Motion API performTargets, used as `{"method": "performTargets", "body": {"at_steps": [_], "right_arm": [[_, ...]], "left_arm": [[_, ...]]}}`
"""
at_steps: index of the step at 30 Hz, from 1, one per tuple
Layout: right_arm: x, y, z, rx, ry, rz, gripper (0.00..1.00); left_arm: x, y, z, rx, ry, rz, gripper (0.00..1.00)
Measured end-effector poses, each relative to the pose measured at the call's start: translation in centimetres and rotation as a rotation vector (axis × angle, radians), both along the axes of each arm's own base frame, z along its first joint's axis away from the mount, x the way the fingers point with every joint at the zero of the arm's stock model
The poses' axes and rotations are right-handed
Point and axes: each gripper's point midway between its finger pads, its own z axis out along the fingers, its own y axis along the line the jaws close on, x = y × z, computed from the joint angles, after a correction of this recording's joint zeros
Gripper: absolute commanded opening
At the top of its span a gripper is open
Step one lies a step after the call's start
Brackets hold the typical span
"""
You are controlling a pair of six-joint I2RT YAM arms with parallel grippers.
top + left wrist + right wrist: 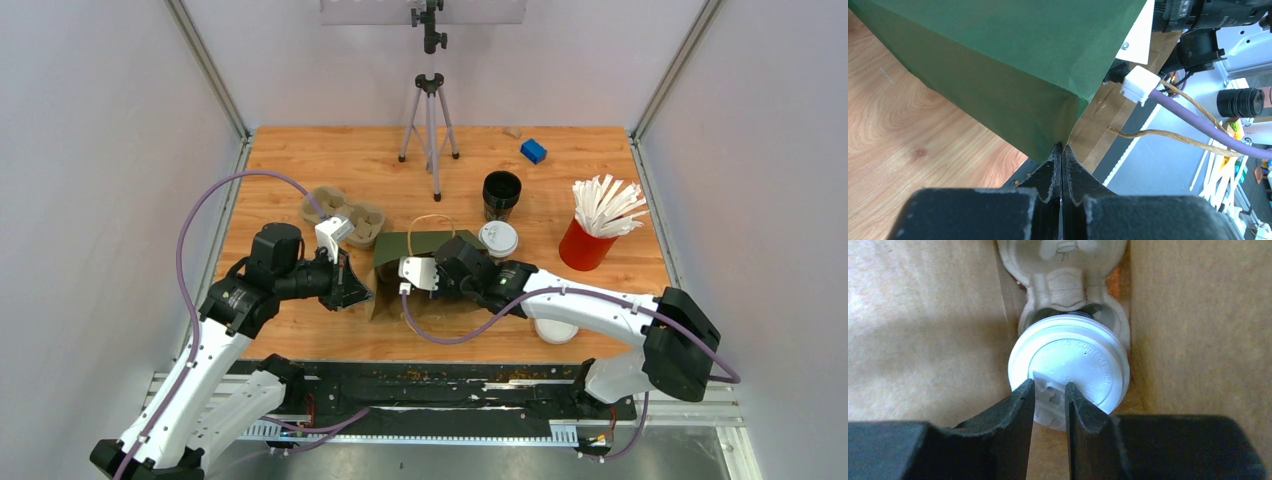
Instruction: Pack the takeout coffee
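A green paper bag (432, 245) stands open at the table's middle. My left gripper (1062, 146) is shut on a corner of its rim (1068, 135), seen at the bag's left in the top view (352, 285). My right gripper (1049, 387) reaches down inside the bag, its fingers opening at the raised spout of a takeout coffee's white lid (1070, 360). That cup sits in a pulp carrier (1068, 285) on the bag's floor. A second takeout coffee (498, 238) with a white lid stands on the table just right of the bag.
A stack of lidless black cups (501, 193) stands behind the bag. A red cup of white sticks (598, 228) is at the right and a loose white lid (556, 331) lies near the front. Another pulp carrier (345, 215), a tripod (430, 130) and a blue block (533, 151) are further back.
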Motion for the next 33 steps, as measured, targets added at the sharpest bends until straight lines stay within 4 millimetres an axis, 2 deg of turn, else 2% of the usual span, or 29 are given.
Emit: {"method": "performTargets", "body": {"at_steps": [3, 6, 13, 20, 24, 30, 33], "right_arm": [[-0.8, -0.2, 0.2, 0.006, 0.030, 0.016, 0.41], [-1.8, -0.4, 1.2, 0.023, 0.061, 0.042, 0.44], [-3.6, 1.0, 5.7, 0.111, 0.136, 0.110, 0.53], [-5.9, 2.0, 9.0, 0.192, 0.223, 0.164, 0.58], [-7.0, 2.7, 11.9, 0.267, 0.243, 0.189, 0.59], [-8.0, 3.2, 18.0, 0.462, 0.225, 0.188, 0.56], [-8.1, 3.4, 20.9, 0.565, 0.202, 0.177, 0.63]], "left_arm": [[0.1, 0.1, -0.1, 0.006, 0.001, 0.006, 0.00], [0.4, 0.3, -0.2, 0.020, 0.002, 0.023, 0.00], [0.9, 0.4, -0.2, 0.040, 0.012, 0.042, 0.00], [1.6, 0.5, 0.3, 0.059, 0.010, 0.067, 0.00], [1.8, 0.5, 0.5, 0.063, 0.014, 0.074, 0.00], [1.8, 0.5, 0.3, 0.066, 0.026, 0.077, 0.00], [1.8, 0.5, 0.3, 0.068, 0.035, 0.079, 0.00]]}}
